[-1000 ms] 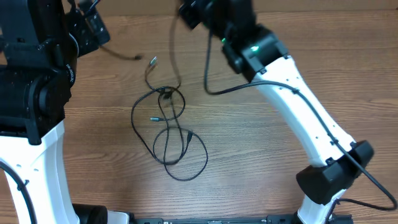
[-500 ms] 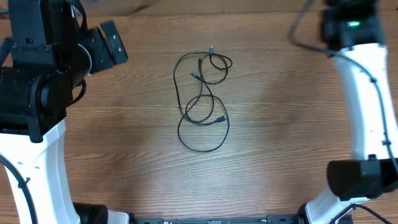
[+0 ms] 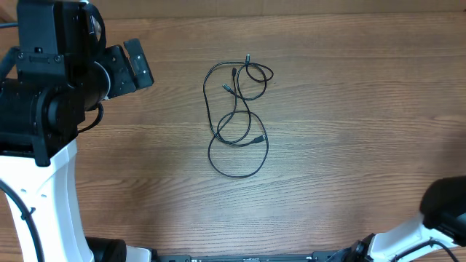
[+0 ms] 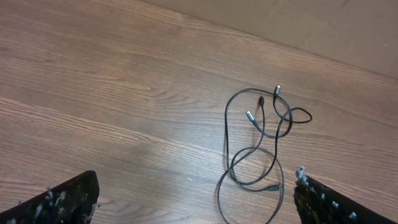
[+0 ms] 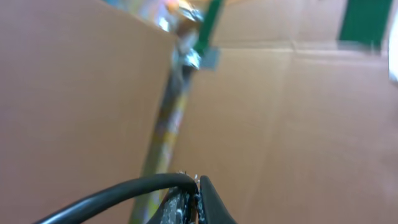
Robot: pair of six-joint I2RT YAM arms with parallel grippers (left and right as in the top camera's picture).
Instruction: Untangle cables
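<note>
At the near right corner of the table [image 3: 349,145], only the right arm's base [image 3: 445,207] remains in the overhead view. That arm has swung clear, its pincer [image 5: 196,186] pressed together on a black cord [image 5: 112,196], likely one strand drawn away. At mid-table the cables [image 3: 237,116] have resettled in loose, still-crossing loops. Beyond, the left pincer [image 3: 129,65] hovers spread wide, empty.

1. My right gripper [image 5: 198,204] sits at the bottom edge, jaws pressed together.
2. A black cord [image 5: 134,183] arcs from the lower left to my fingertips.
3. Blurred brown cardboard [image 5: 280,124] fills everything behind.
</note>
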